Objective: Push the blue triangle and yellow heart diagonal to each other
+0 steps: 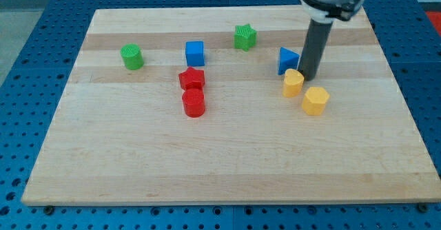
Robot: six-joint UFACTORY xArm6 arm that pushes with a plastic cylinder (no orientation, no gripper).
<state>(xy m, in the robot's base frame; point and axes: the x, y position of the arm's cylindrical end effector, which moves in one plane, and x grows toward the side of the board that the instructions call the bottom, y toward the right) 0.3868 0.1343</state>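
Note:
The blue triangle (287,59) sits right of the board's centre, toward the view's top. The yellow heart (293,82) lies just below it, nearly touching. My tip (308,76) is at the lower end of the dark rod, right beside the blue triangle's right edge and just above-right of the yellow heart. A yellow hexagon (315,100) lies below and to the right of the heart.
A blue cube (195,53) and a green star (244,37) sit toward the view's top middle. A green cylinder (131,56) is at the left. A red star (192,79) and a red cylinder (193,103) sit together near the centre on the wooden board (227,168).

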